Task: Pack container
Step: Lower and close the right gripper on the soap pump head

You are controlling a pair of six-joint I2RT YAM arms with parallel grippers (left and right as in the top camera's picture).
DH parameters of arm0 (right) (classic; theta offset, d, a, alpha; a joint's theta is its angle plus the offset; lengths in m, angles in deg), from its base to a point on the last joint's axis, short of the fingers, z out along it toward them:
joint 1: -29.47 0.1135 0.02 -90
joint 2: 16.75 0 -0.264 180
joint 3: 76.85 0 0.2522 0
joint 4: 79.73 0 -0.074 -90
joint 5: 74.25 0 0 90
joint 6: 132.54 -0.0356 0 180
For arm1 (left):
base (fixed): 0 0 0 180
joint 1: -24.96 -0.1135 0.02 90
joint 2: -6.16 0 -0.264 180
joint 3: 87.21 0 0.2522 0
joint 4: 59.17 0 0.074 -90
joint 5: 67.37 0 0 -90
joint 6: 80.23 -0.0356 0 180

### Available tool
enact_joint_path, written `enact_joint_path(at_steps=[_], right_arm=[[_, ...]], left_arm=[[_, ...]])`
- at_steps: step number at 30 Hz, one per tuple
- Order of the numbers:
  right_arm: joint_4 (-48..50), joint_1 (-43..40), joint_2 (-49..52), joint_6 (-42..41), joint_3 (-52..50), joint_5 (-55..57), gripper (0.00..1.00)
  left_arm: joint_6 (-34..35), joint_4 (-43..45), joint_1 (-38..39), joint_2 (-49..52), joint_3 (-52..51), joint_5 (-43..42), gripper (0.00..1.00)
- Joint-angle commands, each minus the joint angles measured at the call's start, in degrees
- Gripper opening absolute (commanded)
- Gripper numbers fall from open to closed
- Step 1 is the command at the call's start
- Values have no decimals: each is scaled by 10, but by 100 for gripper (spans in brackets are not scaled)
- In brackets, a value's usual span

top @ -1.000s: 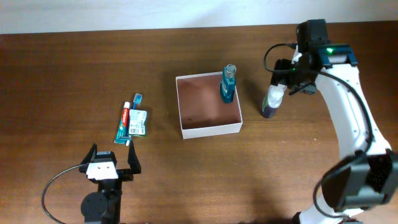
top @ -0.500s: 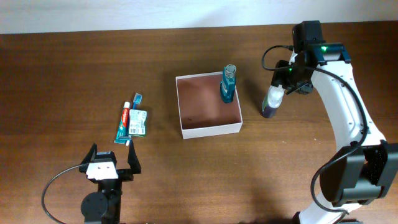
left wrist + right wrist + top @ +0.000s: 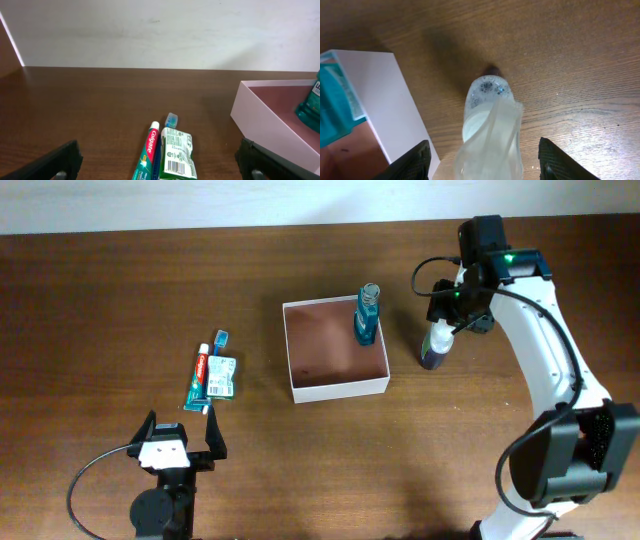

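Observation:
The container (image 3: 340, 387), a shallow white-walled box with a reddish-brown inside, sits mid-table; it also shows as container wall (image 3: 265, 117) and container corner (image 3: 380, 100). A teal bottle (image 3: 366, 320) stands upright in its back right corner. Just right of the box stands a clear bottle (image 3: 434, 352) with a dark base. My right gripper (image 3: 447, 320) hangs over it, and in the right wrist view the right gripper (image 3: 482, 160) is open, one finger on each side of the clear bottle (image 3: 490, 115) with gaps. My left gripper (image 3: 182, 430) rests open at the front left, holding nothing.
A toothpaste tube (image 3: 201, 380), a green packet (image 3: 223, 377) and a blue toothbrush head (image 3: 221, 337) lie together left of the box, just ahead of the left gripper (image 3: 160, 160). The teal bottle (image 3: 311, 105) shows at the left wrist view's right edge.
The right arm has shifted a little to the left above the clear bottle, which still stands in place. The left arm has not moved.

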Motion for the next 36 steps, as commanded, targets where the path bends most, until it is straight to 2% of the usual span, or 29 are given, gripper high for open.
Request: enact_joint_path(at_steps=[1, 6, 12, 21, 28, 33, 36], right_arm=[[2, 3, 19, -7, 1, 5, 62], [6, 3, 21, -7, 1, 5, 61], [5, 2, 21, -2, 1, 11, 43], [2, 2, 21, -2, 1, 16, 40], [1, 2, 21, 5, 1, 16, 26], [-3, 3, 21, 14, 2, 16, 25], [-3, 3, 20, 20, 2, 16, 21]], left_arm=[[-9, 2, 2, -4, -4, -8, 99], [-9, 2, 2, -4, -4, -8, 99], [-9, 2, 2, -4, -4, -8, 99], [-9, 2, 2, -4, -4, -8, 99], [-9, 2, 2, -4, -4, -8, 99], [-9, 2, 2, -4, -4, -8, 99], [-9, 2, 2, -4, -4, -8, 99]])
